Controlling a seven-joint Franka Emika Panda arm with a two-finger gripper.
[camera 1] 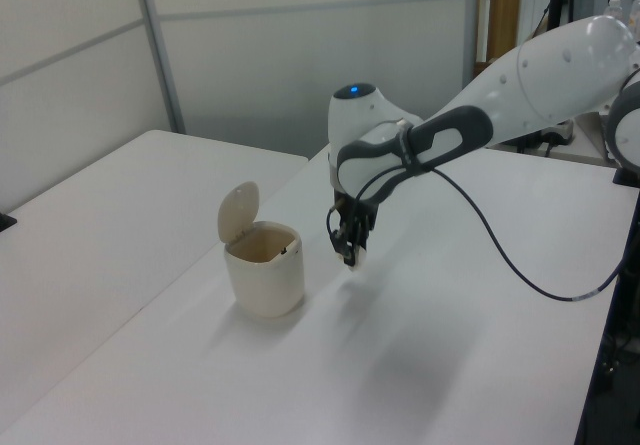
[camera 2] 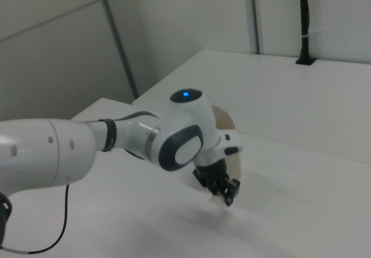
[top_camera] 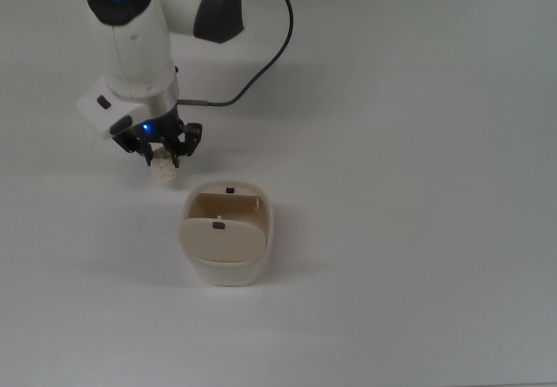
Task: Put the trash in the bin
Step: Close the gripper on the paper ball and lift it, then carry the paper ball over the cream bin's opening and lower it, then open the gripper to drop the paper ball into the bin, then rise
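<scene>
Currently: gripper (top_camera: pixel 162 156) clamped on the trash (top_camera: pixel 164 172), lifted clear of the table (top_camera: pixel 418 143); bin (top_camera: pixel 228 241), flap raised, lies just to the top view's lower right.

trash (top_camera: pixel 163 174): off-white paper or tissue, crumpled, lumpy and matt
bin (top_camera: pixel 228 243): cream-beige plastic, smooth with a soft sheen; inner walls a shade darker
pincer (top_camera: pixel 159 148): black, hard-looking, dull finish
arm (camera 1: pixel 520 85): glossy white plastic shell with dark grey smooth panels
cable (camera 1: pixel 505 250): black, smooth, rubbery-looking
surface (top_camera: pixel 418 187): white, smooth and matt
</scene>
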